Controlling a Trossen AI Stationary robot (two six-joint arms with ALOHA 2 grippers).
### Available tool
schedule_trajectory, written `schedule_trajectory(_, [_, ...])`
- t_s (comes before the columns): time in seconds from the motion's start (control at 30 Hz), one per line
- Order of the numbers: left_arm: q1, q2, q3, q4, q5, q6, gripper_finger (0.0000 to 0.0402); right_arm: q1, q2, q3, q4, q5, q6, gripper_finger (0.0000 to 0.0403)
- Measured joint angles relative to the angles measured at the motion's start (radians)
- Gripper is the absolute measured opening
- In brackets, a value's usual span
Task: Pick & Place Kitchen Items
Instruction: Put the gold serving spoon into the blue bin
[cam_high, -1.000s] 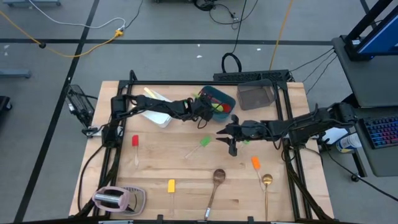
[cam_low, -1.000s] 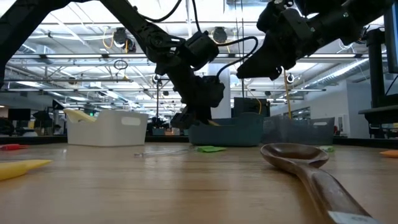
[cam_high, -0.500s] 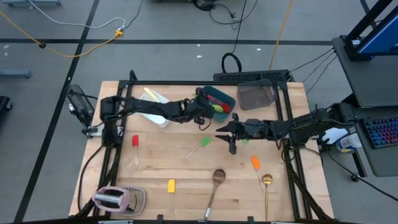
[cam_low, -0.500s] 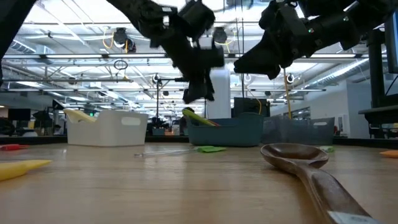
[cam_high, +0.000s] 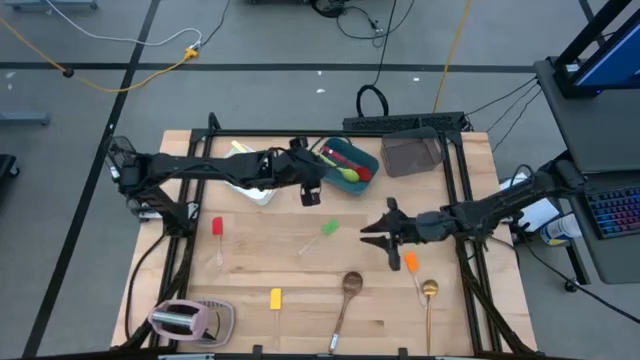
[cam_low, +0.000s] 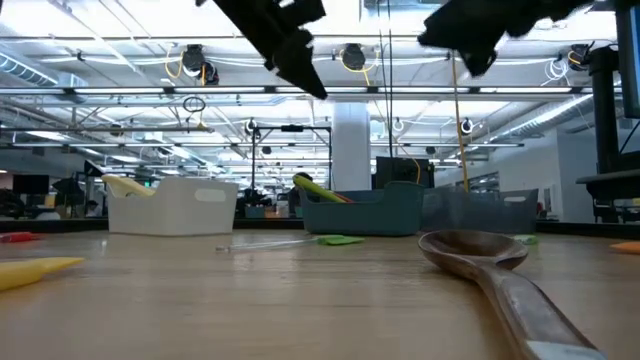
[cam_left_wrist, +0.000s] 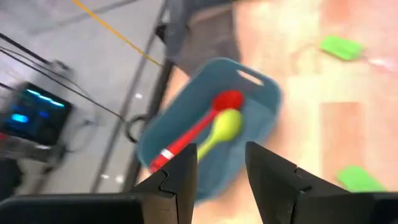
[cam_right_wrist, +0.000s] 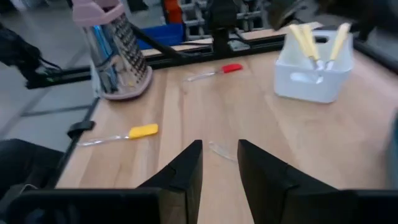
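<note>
Right gripper (cam_right_wrist: 219, 163) hovers over the table (cam_right_wrist: 261, 130), fingers parted and empty. Beyond: a yellow spatula (cam_right_wrist: 127, 134), a red spatula (cam_right_wrist: 219, 71), the box grater (cam_right_wrist: 111, 57) at the edge, a white tub (cam_right_wrist: 314, 78) holding cream-handled knives (cam_right_wrist: 306, 40)

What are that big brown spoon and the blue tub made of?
The brown spoon looks like wood: matte, with grain along the handle. The blue tub appears to be plastic: even teal colour, smooth moulded walls, a cut-out handle slot.

Both tools (cam_high: 311, 186) (cam_high: 386, 238) open, empty.
</note>
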Motion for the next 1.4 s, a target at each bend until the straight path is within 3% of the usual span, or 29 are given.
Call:
schedule_trajectory(0.1, [-0.001, -0.021, 0.000, -0.020, 0.053, -0.074, 0.0140, 0.045, 0.028, 0.138, -0.163, 0.079, 0.009, 0.0095])
schedule_trajectory(0.27, [-0.006, -0.027, 0.000, -0.060, 0.075, -0.138, 0.0140, 0.089, 0.137, 0.329, -0.460, 0.092, 0.179, 0.0095])
schedule_trajectory(0.37, [-0.009, -0.027, 0.000, -0.067, 0.076, -0.137, 0.0140, 0.103, 0.214, 0.384, -0.624, -0.057, 0.407, 0.0095])
schedule_trajectory(0.5, [-0.012, -0.027, 0.000, -0.069, 0.076, -0.133, 0.0140, 0.126, 0.286, 0.388, -0.715, -0.276, 0.746, 0.0095])
schedule_trajectory(0.7, [-0.011, -0.027, 0.000, -0.069, 0.076, -0.149, 0.0140, 0.209, 0.373, 0.388, -0.888, -0.454, 1.218, 0.0096])
schedule_trajectory(0.83, [-0.011, -0.027, 0.000, -0.068, 0.076, -0.152, 0.0140, 0.289, 0.418, 0.388, -0.928, -0.533, 1.485, 0.0096])
schedule_trajectory(1.13, [-0.011, -0.026, 0.000, -0.063, 0.075, -0.165, 0.0140, 0.446, 0.486, 0.353, -0.919, -0.571, 1.951, 0.0096])
schedule_trajectory(1.4, [-0.011, -0.026, -0.001, -0.003, 0.075, -0.164, 0.0140, 0.484, 0.494, 0.218, -0.790, -0.582, 2.017, 0.0096])
